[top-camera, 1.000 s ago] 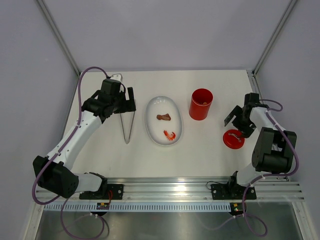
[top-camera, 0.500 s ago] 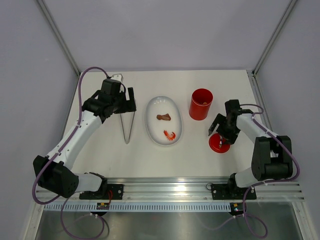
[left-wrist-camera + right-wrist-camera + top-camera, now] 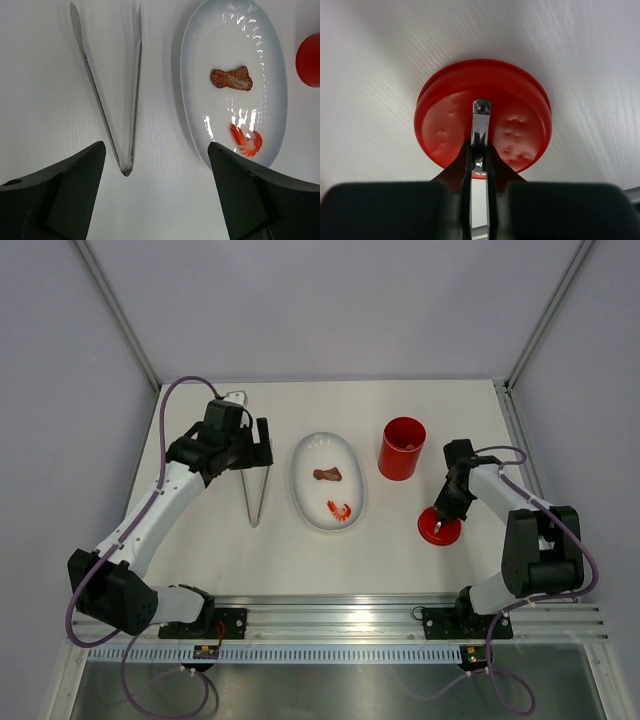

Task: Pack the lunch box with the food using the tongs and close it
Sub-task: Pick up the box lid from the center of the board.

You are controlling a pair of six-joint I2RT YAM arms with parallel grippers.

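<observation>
Gripping round red plastic lid [image 3: 520,125] by its handle [image 3: 481,125] in right jaws for capping; poising wide left jaws over silver V-shaped tongs [image 3: 126,167].

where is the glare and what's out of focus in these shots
left wrist: glare streaks on the plate, its own fingers dark and soft; right wrist: fingers blurred up close, lid sharp, bright glint on its metal handle; top external: evenly lit, tongs crisp.

White table [image 3: 400,560] inside pale grey walls [image 3: 330,310], metal corner posts [image 3: 116,310]
</observation>
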